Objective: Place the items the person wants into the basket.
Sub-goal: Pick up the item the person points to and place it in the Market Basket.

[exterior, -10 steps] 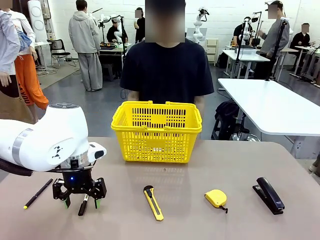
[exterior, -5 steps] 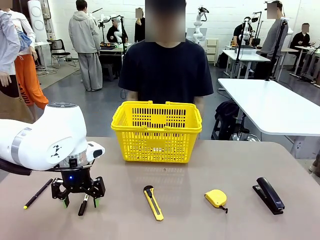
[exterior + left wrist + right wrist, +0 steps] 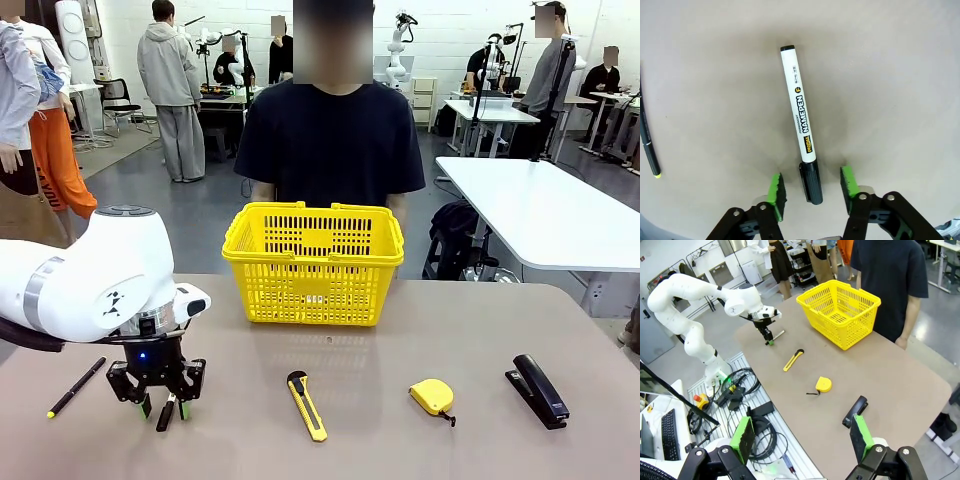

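Front view: left gripper (image 3: 164, 407) low over table (image 3: 480, 330), jaws half-spread astride black marker (image 3: 161, 422); yellow basket (image 3: 313, 262) well apart.
Left wrist view: marker white-labelled, black cap between green pads (image 3: 775, 189), neither touching.
Right wrist view: right gripper (image 3: 802, 437) wide, empty.

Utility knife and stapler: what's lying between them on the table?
The yellow tape measure, lying apart from both the utility knife and the stapler; the front view shows it.
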